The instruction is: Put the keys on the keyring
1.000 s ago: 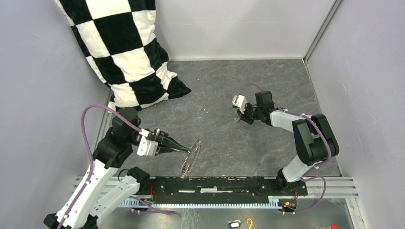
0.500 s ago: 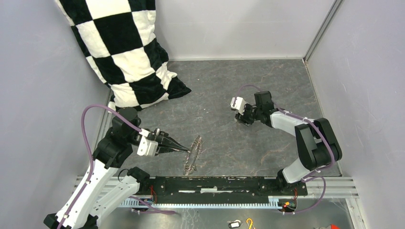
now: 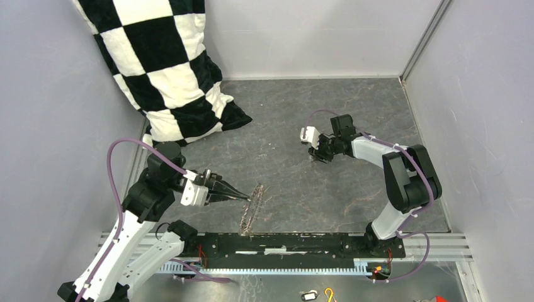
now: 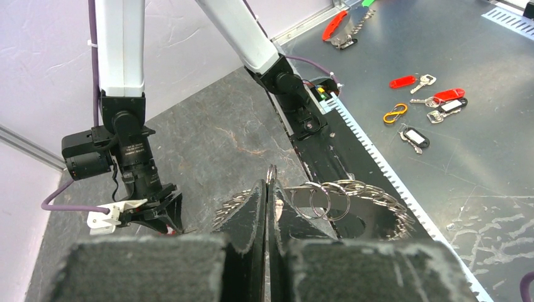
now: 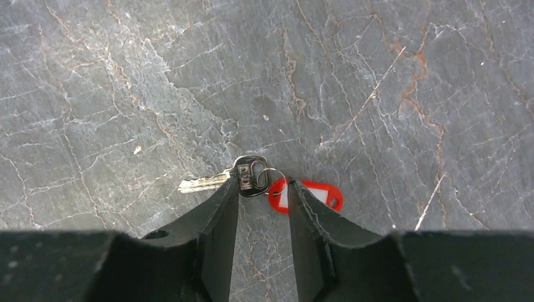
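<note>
R gripper (image 3: 315, 156) turned slightly; jaws parted astride small silver red-tagged key (image 5: 244, 176). L gripper (image 3: 244, 197) stays pinched on large toothed grey metal keyring (image 3: 250, 211).

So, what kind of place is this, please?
Probably a lab test cell for robots, not a home: plain walls close in a table, and the left arm and right arm are mounted on a rail at its near edge.

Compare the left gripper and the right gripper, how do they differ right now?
Jaws: the left gripper is shut; the right gripper stands open. Load: the left gripper clamps the keyring rim, holding it on edge; the right gripper holds nothing, its tips flanking where the key meets the red tag on the table. Shared: both have dark two-finger jaws.
</note>
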Robot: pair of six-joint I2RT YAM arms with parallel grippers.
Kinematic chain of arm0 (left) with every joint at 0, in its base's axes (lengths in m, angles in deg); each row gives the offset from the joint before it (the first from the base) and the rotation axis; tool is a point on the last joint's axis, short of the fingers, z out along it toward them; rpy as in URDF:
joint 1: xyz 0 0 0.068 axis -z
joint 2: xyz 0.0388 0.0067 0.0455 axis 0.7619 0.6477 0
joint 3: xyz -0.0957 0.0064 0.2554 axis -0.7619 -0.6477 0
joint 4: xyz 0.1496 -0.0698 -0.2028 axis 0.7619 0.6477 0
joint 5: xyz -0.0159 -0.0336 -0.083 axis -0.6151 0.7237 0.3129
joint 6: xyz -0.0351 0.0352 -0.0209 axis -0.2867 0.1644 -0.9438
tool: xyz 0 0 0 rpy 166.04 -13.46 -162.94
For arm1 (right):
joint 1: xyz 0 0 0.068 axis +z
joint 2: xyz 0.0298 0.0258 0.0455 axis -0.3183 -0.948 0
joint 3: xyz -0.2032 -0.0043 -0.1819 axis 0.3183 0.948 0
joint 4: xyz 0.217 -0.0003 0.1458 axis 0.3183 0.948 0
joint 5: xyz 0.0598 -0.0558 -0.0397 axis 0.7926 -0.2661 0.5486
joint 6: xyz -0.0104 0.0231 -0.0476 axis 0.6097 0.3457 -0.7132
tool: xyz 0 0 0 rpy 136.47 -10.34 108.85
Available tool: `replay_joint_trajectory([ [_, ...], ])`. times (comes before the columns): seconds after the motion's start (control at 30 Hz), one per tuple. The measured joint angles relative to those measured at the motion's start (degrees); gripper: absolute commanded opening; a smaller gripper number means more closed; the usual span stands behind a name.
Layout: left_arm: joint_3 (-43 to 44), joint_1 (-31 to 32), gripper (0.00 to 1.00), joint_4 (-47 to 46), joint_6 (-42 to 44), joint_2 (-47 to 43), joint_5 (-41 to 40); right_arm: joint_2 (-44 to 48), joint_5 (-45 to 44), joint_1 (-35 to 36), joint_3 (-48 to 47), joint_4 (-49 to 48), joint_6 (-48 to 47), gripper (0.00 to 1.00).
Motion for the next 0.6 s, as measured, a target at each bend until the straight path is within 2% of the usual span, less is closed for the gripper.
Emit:
replay_joint_trajectory([
  [0.6,0.0,0.0,0.02,0.0,0.0,0.0,-1.3,-1.6,1.1,0.0,-0.2,1.1,0.1,0.2],
])
